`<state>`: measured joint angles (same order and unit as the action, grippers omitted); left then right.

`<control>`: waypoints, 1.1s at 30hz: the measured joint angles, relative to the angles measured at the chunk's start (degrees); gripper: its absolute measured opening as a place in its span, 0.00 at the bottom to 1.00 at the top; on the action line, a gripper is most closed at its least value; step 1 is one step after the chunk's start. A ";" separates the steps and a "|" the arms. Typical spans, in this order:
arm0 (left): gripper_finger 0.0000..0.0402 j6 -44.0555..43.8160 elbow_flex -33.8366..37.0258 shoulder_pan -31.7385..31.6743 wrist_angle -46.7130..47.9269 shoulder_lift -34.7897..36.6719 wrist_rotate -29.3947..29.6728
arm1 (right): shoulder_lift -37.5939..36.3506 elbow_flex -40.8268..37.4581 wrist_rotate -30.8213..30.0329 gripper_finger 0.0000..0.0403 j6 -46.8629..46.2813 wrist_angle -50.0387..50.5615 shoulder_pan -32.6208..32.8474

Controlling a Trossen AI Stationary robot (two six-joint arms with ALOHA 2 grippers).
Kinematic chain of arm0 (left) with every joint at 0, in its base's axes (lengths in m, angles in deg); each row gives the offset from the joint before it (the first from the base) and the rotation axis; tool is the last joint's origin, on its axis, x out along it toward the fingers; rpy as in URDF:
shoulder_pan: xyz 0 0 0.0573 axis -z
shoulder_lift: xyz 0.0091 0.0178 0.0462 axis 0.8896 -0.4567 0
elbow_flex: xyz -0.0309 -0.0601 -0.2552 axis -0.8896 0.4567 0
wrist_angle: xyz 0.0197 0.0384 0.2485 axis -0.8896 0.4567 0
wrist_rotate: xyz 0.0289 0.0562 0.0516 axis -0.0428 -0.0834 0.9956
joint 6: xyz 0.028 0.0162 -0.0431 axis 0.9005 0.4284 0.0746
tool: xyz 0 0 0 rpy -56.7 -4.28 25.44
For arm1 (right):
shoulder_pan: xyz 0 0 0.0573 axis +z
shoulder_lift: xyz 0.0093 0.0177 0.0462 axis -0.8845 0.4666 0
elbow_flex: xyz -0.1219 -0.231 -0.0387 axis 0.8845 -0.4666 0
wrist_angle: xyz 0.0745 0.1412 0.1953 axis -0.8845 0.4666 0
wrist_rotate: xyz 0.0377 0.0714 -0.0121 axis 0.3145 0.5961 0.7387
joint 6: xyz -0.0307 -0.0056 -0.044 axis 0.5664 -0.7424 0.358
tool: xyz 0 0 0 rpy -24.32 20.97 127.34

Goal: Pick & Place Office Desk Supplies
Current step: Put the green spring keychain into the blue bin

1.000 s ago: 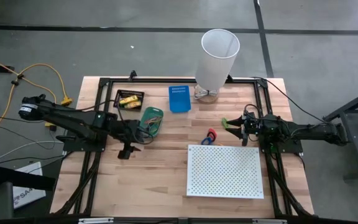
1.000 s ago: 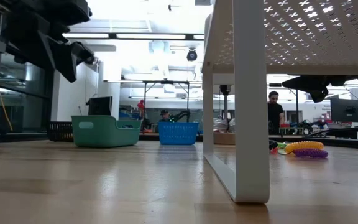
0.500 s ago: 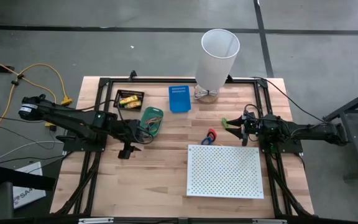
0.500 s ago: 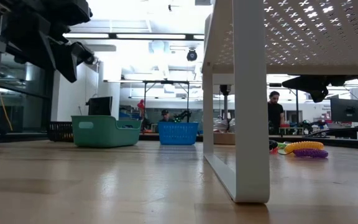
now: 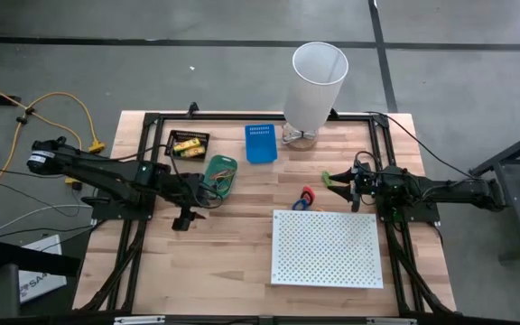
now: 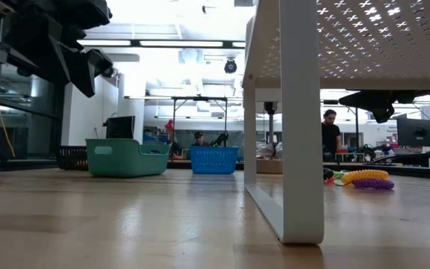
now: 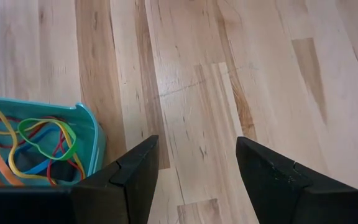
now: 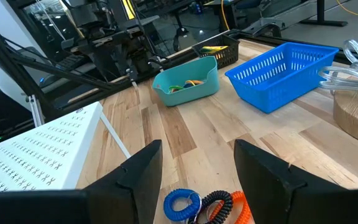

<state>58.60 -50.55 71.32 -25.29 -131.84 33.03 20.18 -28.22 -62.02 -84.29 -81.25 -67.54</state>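
High view, three baskets: black [image 5: 189, 143], teal [image 5: 218, 173], blue [image 5: 260, 142], left jaws [image 5: 194, 206] apart, right jaws [image 5: 337, 183] apart, both empty.

Bare wood is seen between the left gripper [image 5: 198, 213] and the perforated board [image 5: 326, 248]; passage is open there. The board, raised on legs, blocks the near right part of the table [image 5: 242, 262]. Along the far edge, a row is formed by the black tray [image 5: 189, 143], the teal bin [image 5: 218, 174], the blue basket [image 5: 260, 143] and the tall white lamp [image 5: 315, 83]. Coiled loops [image 5: 306, 198] lie just beyond the board's far edge, before the open-fingered right gripper [image 5: 330, 182]. A clear lane is left between basket and board.
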 joint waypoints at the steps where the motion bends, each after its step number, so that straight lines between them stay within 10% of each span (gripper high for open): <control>1: 0.52 0.04 0.00 0.00 0.00 -0.01 0.00 | -0.01 -0.01 0.00 0.47 0.00 -0.02 -0.01; 20: 0.52 0.17 0.00 0.00 0.00 0.02 -0.02 | -0.01 0.00 0.21 0.47 -0.03 -2.80 -0.01; 33: 0.52 0.00 0.00 -0.02 0.00 -0.01 -0.02 | -0.01 0.31 12.65 0.47 7.99 -9.37 -0.02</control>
<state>58.60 -50.55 71.30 -25.29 -131.85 33.01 20.17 -27.91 -49.37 -76.30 -90.63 -67.56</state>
